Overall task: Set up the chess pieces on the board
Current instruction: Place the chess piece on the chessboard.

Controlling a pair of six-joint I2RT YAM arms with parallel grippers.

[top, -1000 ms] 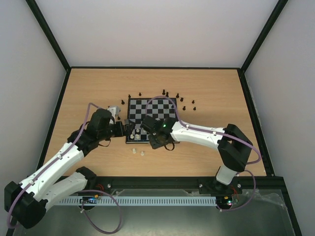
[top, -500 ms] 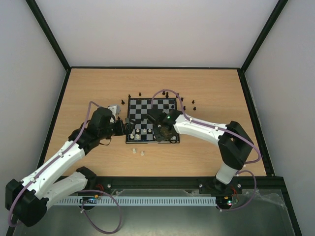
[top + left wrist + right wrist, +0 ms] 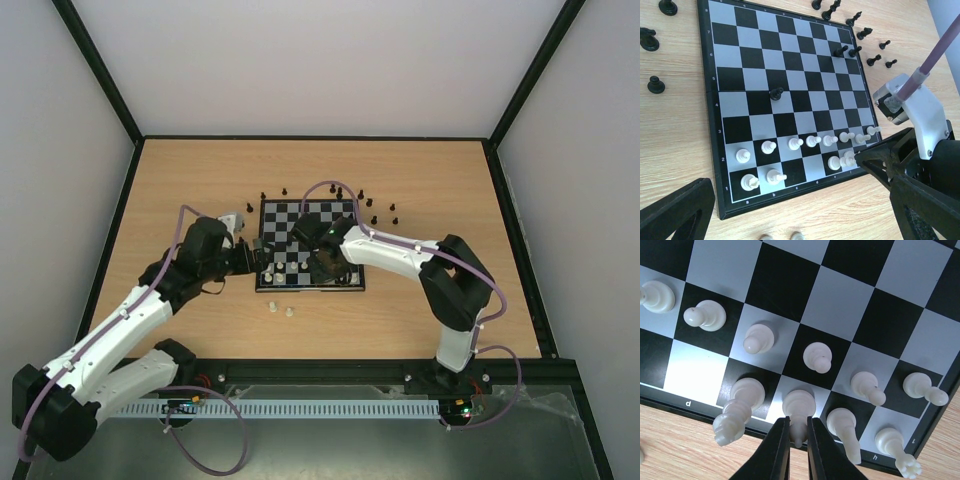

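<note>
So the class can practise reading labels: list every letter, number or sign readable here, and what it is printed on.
"d": the board's near border, right wrist view.
"h": same border, further right.
"1" to "7": the board's left border, left wrist view.
Other border letters: too small to read.

Light wood-grain tabletop (image 3: 185, 190), thin black edge rail (image 3: 310, 137) — pale blank walls (image 3: 320, 60)

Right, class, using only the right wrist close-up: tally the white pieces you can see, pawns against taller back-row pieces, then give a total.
White pawns: 6
Taller white back-row pieces: 4
Total: 10
</note>
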